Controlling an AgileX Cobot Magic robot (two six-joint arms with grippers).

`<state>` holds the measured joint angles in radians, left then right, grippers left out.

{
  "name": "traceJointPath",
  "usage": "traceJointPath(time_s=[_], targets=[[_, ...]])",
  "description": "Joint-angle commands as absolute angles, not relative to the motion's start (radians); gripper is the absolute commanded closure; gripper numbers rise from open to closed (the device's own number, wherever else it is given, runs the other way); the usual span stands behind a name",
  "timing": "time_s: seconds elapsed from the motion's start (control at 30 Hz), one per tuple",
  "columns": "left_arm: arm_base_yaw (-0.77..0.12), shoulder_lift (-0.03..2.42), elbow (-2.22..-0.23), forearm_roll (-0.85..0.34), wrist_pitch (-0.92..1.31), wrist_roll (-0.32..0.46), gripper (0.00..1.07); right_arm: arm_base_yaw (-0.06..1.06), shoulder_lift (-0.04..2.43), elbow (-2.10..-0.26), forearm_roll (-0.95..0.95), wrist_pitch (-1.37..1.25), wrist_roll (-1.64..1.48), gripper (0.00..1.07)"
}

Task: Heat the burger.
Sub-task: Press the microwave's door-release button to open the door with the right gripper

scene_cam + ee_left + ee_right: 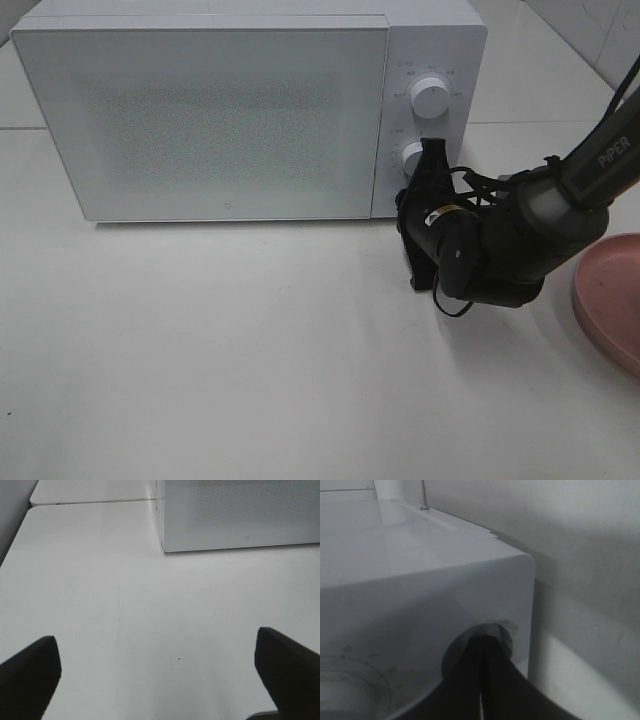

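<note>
Right hand (432, 158) is basically closed, its fingers (470, 680) with just a slit between them, tips pressed onto the microwave's (220, 110) lower knob (410, 155). Can't tell if it's actually pinching it. Left hand (160, 675) is wide open, holding nothing, over bare bench (250, 350) in front of the microwave's left front corner.

Count: one microwave with its door shut, two knobs (the upper knob (430, 99) is untouched) and one pink plate (612, 300) off to the microwave's right, cut by the frame edge. The burger isn't visible in any view.

Lots of open bench in front of the microwave door.
</note>
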<state>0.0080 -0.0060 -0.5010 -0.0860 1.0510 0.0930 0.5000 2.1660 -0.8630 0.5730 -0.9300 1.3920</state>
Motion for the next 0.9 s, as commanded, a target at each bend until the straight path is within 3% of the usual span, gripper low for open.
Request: traceJointPath(time_s=[0.03, 0.43, 0.9], targets=[[0.009, -0.03, -0.497, -0.094, 1.037, 0.089, 0.09, 0.479, 2.156, -0.94, 0.589, -1.167, 1.346, 1.07], [0.009, -0.03, -0.497, -0.094, 1.037, 0.089, 0.09, 0.445, 2.171, -1.024, 0.579, -1.207, 1.306, 1.07], [0.009, -0.03, -0.497, -0.094, 1.037, 0.089, 0.09, 0.448, 2.155, -0.983, 0.581, -1.161, 1.321, 1.07]])
